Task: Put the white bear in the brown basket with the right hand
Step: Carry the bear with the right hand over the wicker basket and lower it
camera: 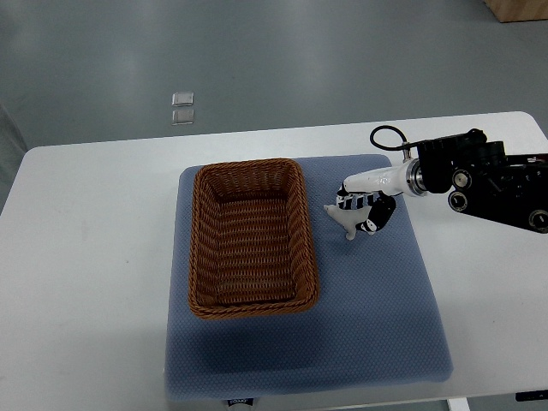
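Top view: right hand around white bear

You see a brown woven wicker basket, rough and bumpy, on a soft blue cloth mat over a smooth white table.

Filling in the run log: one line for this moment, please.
right hand: shut on bear | bear: right of basket, outside | basket: empty, on mat

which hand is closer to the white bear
Right. The right hand is on the white bear, fingers curled around it, just right of the brown basket on the blue mat. The left hand is out of view.
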